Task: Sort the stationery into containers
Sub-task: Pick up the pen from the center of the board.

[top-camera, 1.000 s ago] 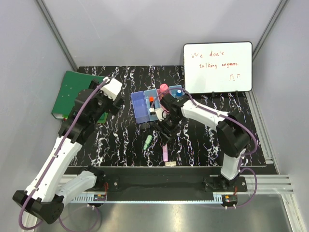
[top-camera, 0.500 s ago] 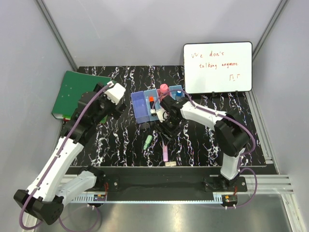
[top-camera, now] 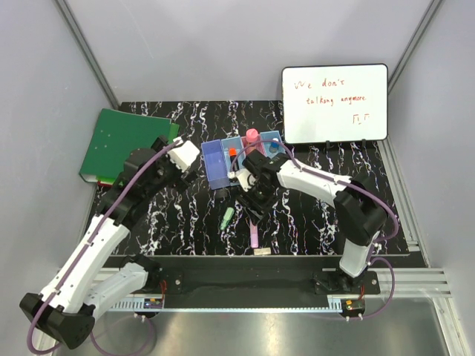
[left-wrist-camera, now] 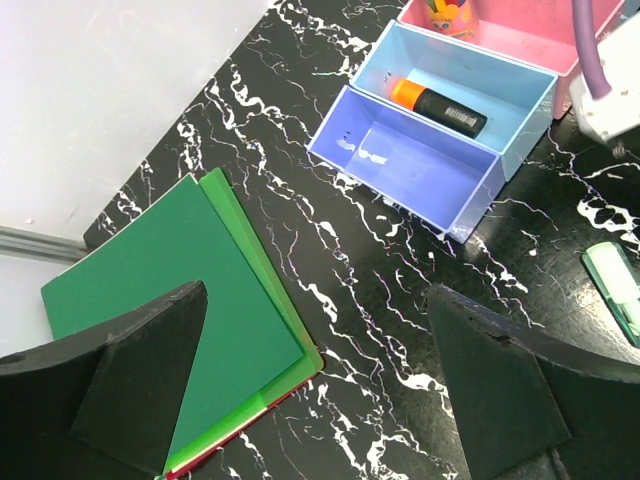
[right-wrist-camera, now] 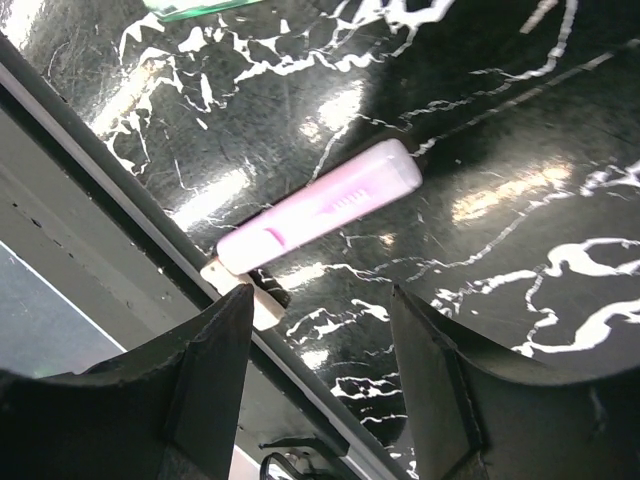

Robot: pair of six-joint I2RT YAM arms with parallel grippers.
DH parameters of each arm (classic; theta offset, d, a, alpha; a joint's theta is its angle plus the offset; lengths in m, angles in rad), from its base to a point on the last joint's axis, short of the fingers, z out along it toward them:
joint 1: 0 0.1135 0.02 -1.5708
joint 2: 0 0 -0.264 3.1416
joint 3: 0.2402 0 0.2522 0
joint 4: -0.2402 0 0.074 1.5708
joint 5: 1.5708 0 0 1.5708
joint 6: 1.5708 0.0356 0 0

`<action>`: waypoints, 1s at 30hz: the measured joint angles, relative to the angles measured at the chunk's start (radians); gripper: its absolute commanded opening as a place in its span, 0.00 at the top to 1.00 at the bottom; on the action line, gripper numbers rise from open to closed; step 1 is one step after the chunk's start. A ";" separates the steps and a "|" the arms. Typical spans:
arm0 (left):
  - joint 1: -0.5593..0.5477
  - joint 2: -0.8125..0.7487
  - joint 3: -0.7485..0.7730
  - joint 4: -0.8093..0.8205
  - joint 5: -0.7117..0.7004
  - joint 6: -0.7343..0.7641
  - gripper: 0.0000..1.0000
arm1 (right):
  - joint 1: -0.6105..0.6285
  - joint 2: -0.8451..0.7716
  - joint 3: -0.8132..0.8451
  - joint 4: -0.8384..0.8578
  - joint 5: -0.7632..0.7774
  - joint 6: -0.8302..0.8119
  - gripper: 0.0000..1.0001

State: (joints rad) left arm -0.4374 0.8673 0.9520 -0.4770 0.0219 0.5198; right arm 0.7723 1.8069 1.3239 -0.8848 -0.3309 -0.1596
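The row of bins (top-camera: 215,165) stands mid-table. An orange-capped marker (left-wrist-camera: 438,103) lies in the light blue bin (left-wrist-camera: 520,88); the blue bin (left-wrist-camera: 405,165) beside it is empty. A pink-capped tube (top-camera: 252,134) and a blue-capped bottle (top-camera: 274,141) stand in the far bins. A green highlighter (top-camera: 227,216), a pink highlighter (top-camera: 254,236) and a beige eraser (top-camera: 262,251) lie on the table. My right gripper (right-wrist-camera: 320,380) is open and empty above the pink highlighter (right-wrist-camera: 320,205) and eraser (right-wrist-camera: 245,295). My left gripper (left-wrist-camera: 320,400) is open and empty, left of the bins. No clear jar shows.
A green binder (top-camera: 119,144) lies at the back left, its corner under my left gripper (left-wrist-camera: 170,290). A whiteboard (top-camera: 334,104) with orange writing stands at the back right. The table's near edge rail (right-wrist-camera: 120,200) runs just past the eraser.
My left arm has swung right, from over the binder toward the bins. My right gripper has stayed near the pink highlighter. Both stay open.
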 measured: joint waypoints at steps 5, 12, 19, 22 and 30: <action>0.000 -0.004 0.000 0.001 -0.007 0.013 0.01 | 0.019 0.042 0.004 0.007 -0.001 0.017 0.37; 0.000 -0.006 0.001 0.029 -0.010 0.042 0.01 | 0.019 0.166 0.030 0.016 0.026 0.038 0.37; 0.000 -0.018 -0.007 0.088 -0.010 0.069 0.01 | 0.020 0.214 0.102 -0.003 0.031 0.051 0.36; 0.000 -0.017 -0.018 0.108 -0.010 0.080 0.01 | 0.022 0.217 0.114 -0.003 0.031 0.052 0.36; 0.000 -0.017 -0.020 0.135 -0.020 0.095 0.01 | 0.068 0.217 0.119 -0.002 0.033 0.053 0.43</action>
State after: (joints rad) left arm -0.4377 0.8505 0.9321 -0.3416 0.0021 0.6144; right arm 0.8406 2.0235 1.4425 -0.8871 -0.2981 -0.1070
